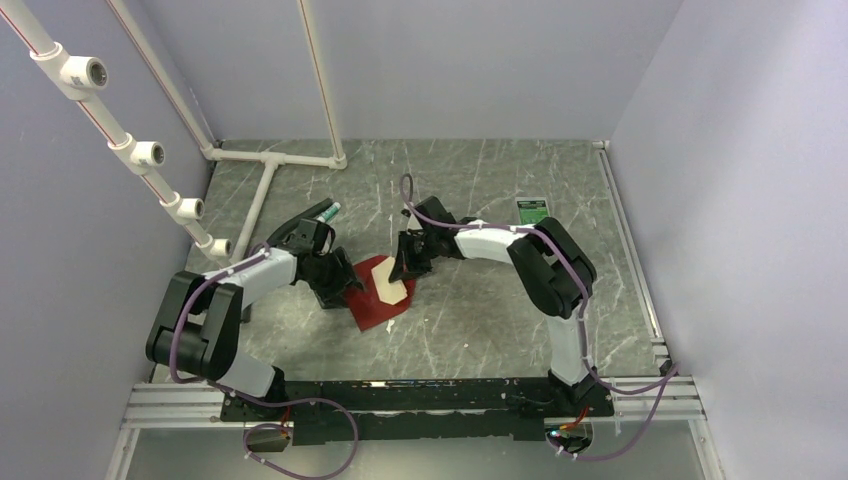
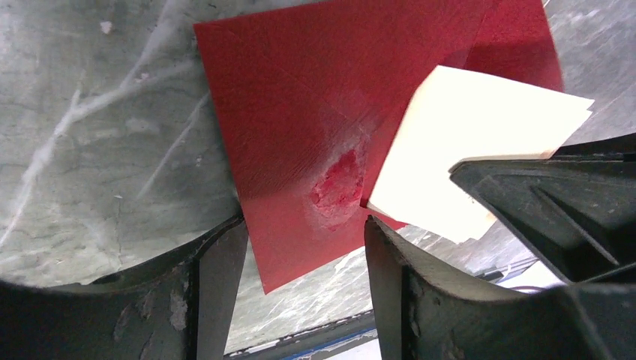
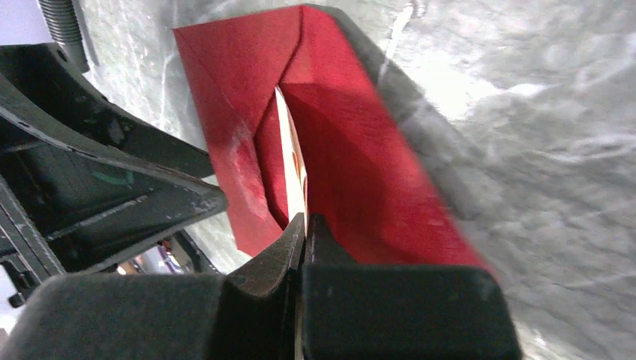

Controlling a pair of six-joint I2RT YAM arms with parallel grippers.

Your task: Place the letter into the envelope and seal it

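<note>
The dark red envelope lies on the grey marbled table between the two arms, its mouth gaping. The pale letter is partly inside the envelope and partly sticking out. My right gripper is shut on the letter, seen edge-on going into the envelope. In the left wrist view the envelope has a scuffed patch, and the letter overlaps its right side. My left gripper stands open, with the envelope's near corner between its fingers. The right gripper's dark finger covers the letter's lower right.
A white pipe frame runs along the back left of the table. A small white-and-green box lies at the back right. A green-tipped object sits behind the left arm. Purple walls close in three sides.
</note>
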